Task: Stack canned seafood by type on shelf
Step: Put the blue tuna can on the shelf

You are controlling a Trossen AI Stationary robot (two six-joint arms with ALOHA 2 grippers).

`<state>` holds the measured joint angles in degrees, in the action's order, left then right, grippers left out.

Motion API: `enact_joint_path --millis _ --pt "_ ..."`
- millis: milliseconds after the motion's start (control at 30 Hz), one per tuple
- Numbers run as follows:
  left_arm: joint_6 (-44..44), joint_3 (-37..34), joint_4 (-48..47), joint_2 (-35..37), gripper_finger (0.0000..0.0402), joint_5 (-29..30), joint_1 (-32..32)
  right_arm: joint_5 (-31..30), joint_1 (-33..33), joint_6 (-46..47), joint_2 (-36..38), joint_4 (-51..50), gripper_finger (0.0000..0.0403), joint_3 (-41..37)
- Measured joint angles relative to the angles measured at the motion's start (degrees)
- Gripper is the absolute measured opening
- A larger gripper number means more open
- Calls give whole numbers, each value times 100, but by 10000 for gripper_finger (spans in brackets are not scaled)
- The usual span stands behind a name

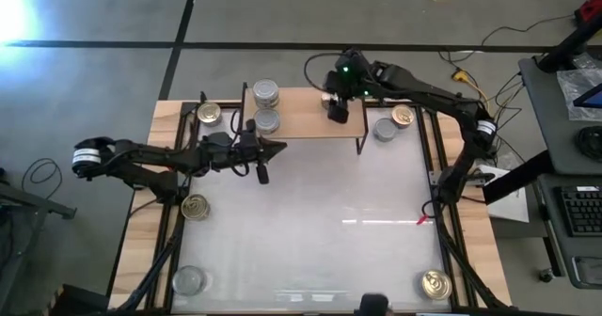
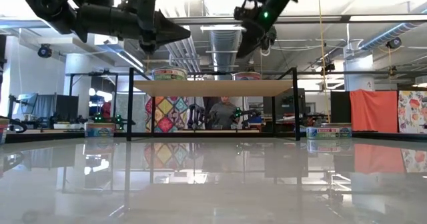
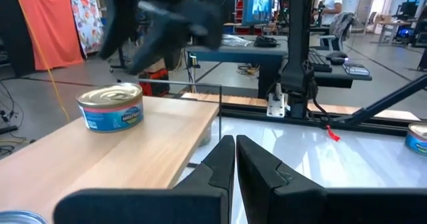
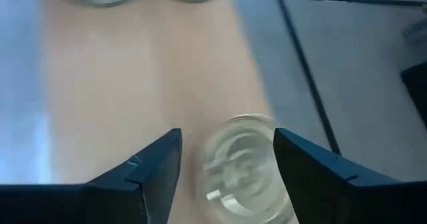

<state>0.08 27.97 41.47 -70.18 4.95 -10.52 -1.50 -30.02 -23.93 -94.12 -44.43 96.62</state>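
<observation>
- While the right gripper (image 4: 227, 164) stands spread over a gold-topped tin (image 4: 243, 164) on the shelf (image 1: 301, 118), nothing is held.
- Rigid, smooth metal probably slips; grip the sidewall.
- Left gripper (image 3: 235, 159) clenched, empty.

The right arm reaches in from the right edge, bent at the elbow, its gripper (image 4: 227, 164) pointing down with fingers (image 4: 150, 167) parted, apparently clear of anything. The left arm lies stretched rightward, its gripper (image 3: 235, 159) closed, fingers pressed together.
</observation>
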Motion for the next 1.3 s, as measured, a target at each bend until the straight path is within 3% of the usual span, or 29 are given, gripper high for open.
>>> enact_joint_path --millis 233,433,667,900,1167,1300 --pt "-88 0 4 -171 2 0 4 18 1004 246 231 -1307 259 276" --pt "-167 37 124 -222 2 5 185 6 1914 1238 349 -2083 266 260" --pt "-169 42 286 -242 2 4 750 3 2925 2777 364 -2646 243 -31" --pt "-169 42 418 -590 2 11 1175 18 4331 5150 348 -2687 223 -909" --pt "-82 39 1155 -1753 2 80 2116 281 6059 9029 333 -2692 221 -1837" --pt "-450 41 1514 -2341 2 795 2863 715 6716 10498 333 -2683 217 -2143"
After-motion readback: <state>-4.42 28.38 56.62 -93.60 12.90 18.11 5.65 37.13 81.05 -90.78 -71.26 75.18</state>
